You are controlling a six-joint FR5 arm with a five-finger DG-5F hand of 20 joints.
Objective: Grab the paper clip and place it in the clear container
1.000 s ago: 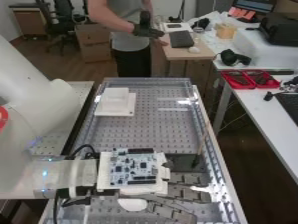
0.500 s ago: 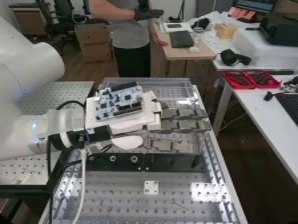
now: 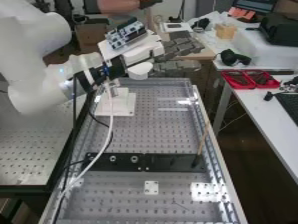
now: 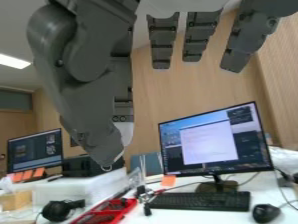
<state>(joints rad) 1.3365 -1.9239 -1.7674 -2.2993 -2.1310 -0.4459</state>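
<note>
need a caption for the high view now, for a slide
Open-fingered hand high near the far end of a perforated bench, a black bar lying across the bench.

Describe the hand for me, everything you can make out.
The hand has dark grey, segmented fingers and a bulky thumb, hard-looking, like plastic or metal. The fingers are straight, with gaps between them. Its white body carries a blue-and-white circuit board. It is raised, appearing at the bench's far end in the high view, fingers towards that view's right. I see a small metal paper clip gripped between the thumb's tip and the index finger.
</note>
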